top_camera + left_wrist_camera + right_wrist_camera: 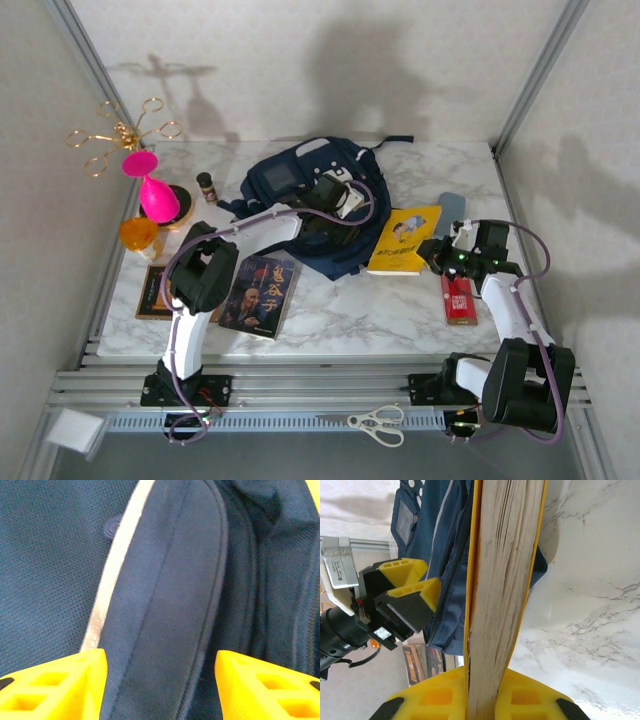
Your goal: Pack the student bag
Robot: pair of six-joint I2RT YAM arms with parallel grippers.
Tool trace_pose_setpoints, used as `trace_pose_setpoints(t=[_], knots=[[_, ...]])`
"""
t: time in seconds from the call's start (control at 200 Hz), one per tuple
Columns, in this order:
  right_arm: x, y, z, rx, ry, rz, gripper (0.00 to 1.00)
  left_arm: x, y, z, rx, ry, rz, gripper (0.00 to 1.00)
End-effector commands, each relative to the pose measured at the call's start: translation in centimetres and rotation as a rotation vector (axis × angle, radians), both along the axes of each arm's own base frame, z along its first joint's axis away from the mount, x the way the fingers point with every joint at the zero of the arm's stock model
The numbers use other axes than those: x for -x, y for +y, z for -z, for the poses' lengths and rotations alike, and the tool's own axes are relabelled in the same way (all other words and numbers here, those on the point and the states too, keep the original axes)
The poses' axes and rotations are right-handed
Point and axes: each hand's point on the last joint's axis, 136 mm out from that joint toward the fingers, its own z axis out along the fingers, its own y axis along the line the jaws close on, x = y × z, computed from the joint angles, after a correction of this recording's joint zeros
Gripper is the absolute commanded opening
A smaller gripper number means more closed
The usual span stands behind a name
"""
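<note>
While working the marble table (350, 310) with the student bag (290, 185) sprawled at its back middle, looks like the get-the-book-in step. Clamped firmly on the page edge of the yellow book (502, 580) with the right gripper (487, 690), right beside the bag; hovering over navy fabric with the left gripper (160, 680), jaws apart, holding nothing. Next up, most likely: pinch the zipper lip, lift it wide, then slide the book in without snagging.
</note>
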Motion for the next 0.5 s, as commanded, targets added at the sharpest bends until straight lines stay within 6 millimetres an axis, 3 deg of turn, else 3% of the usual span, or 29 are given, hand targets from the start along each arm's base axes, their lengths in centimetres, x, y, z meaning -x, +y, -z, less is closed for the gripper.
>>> trace_pose_setpoints(t=[0.0,0.11,0.25,0.496], knots=[[-0.8,0.5,-1.3,-0.016,-0.071,-0.031,0.00,-1.5,1.2,0.9,-0.104,-0.053,-0.040,0.54],[-0.8,0.4,-1.2,-0.016,-0.069,-0.031,0.00,-1.8,0.7,0.8,-0.100,-0.063,-0.012,0.50],[-0.8,0.5,-1.6,-0.015,-0.076,-0.032,0.00,-2.9,1.0,1.4,-0.110,-0.041,-0.027,0.33],[-0.9,0.4,-2.2,-0.011,-0.083,-0.030,0.00,-3.4,0.5,-0.8,-0.078,-0.076,-0.014,0.12]])
